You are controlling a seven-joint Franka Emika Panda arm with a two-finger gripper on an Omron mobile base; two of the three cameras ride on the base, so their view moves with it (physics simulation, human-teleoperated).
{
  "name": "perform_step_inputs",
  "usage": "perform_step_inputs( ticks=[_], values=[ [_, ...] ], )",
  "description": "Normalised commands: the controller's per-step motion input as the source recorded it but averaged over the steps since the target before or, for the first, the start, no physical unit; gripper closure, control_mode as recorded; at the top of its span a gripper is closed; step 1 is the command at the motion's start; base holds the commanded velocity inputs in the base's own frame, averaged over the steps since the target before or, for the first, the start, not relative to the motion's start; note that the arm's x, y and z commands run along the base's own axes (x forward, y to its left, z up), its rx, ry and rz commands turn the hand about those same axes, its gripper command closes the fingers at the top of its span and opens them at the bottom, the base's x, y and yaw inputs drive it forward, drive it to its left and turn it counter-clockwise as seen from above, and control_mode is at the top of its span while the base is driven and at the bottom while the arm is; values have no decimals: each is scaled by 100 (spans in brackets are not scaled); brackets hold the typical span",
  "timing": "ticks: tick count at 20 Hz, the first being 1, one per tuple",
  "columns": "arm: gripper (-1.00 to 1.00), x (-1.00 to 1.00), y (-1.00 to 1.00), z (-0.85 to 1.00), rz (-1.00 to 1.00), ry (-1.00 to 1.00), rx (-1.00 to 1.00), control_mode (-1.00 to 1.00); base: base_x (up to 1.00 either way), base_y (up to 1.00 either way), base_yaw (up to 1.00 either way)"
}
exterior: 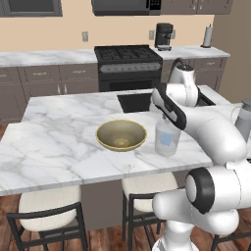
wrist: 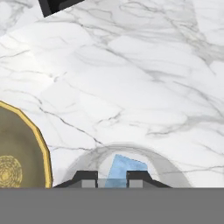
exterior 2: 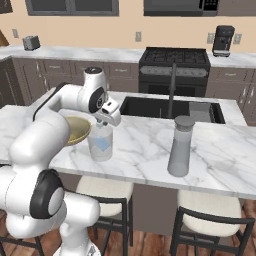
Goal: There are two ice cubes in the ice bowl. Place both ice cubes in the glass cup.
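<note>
The glass cup (exterior: 168,148) (exterior 2: 100,154) stands on the marble island, just right of the ice bowl (exterior: 102,133) (exterior 2: 79,131). No cube is visible in the bowl's olive inside. My gripper (exterior: 165,130) (exterior 2: 102,133) points straight down into the mouth of the cup. One pale-blue ice cube (exterior: 166,139) (exterior 2: 102,145) lies inside the glass, and the fingers are above it. In the hand view the gripper (wrist: 112,177) has the ice cube (wrist: 127,166) below its tips, ringed by the cup's rim (wrist: 85,158). The bowl (wrist: 22,148) lies to the left.
A tall grey jug (exterior 2: 180,147) (exterior: 243,120) stands on the island to the right of the cup. The dark sink (exterior: 135,102) (exterior 2: 150,106) lies behind the cup and bowl. Stools are tucked under the near edge, and bare marble stretches left of the bowl.
</note>
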Motion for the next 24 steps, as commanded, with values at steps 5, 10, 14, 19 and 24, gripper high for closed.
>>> perform_step_inputs(
  ticks=[5,10,14,19,24],
  values=[
    [100,-9,0,0,0,0,0,-100,0,0,0],
    [100,-9,0,-3,0,3,0,-100,0,0,0],
    [100,-16,0,-3,0,7,0,-100,0,0,0],
    [100,-2,0,0,0,4,0,-100,0,0,0],
    [100,6,0,0,0,1,0,-100,0,0,0]
  ],
)
